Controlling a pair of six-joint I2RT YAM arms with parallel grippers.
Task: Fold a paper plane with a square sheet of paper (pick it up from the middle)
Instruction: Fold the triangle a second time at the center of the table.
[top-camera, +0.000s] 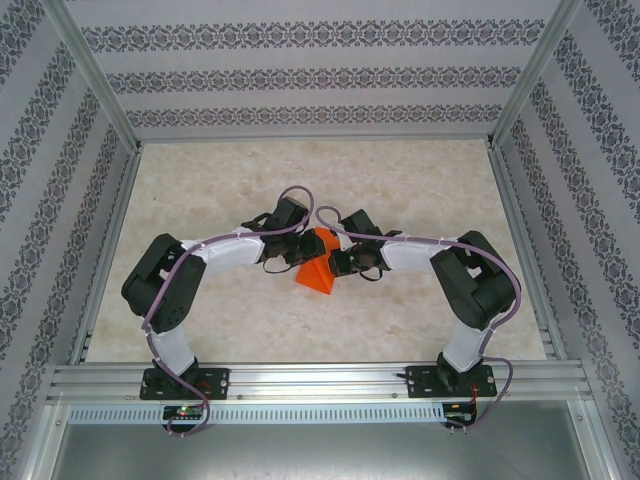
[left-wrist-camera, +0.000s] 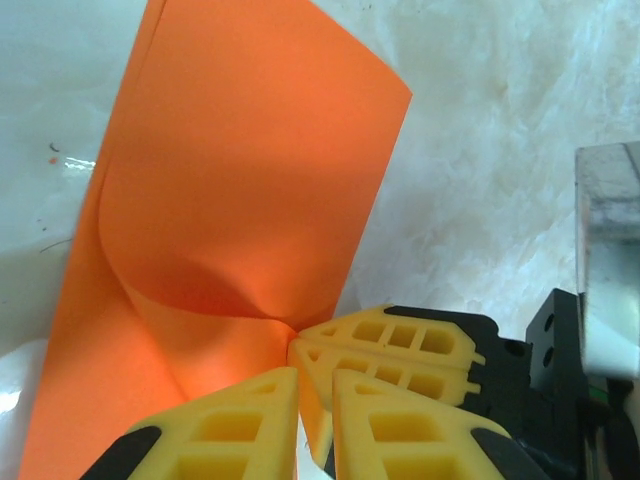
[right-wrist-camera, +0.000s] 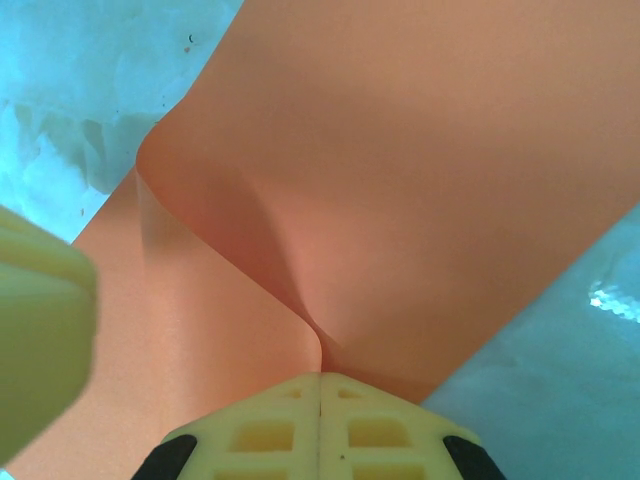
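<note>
The sheet (top-camera: 318, 270) hung in a tent over the middle of the table (top-camera: 300, 180), thin, light and floppy, likely to crease or slip at a careless tug, so I'd have held it near the pinched middle, not the loose corners. The right gripper (right-wrist-camera: 320, 385) was clamped on that pinch; the left gripper (left-wrist-camera: 315, 372) sat just beside, jaws a crack apart, no paper visibly between them

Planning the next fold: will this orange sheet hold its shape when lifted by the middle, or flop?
Probably floppy: where the right pincer pinches it, the square sheet of paper bulges in soft curves instead of lying flat. It looks thin, so likely very light and easily creased.
</note>
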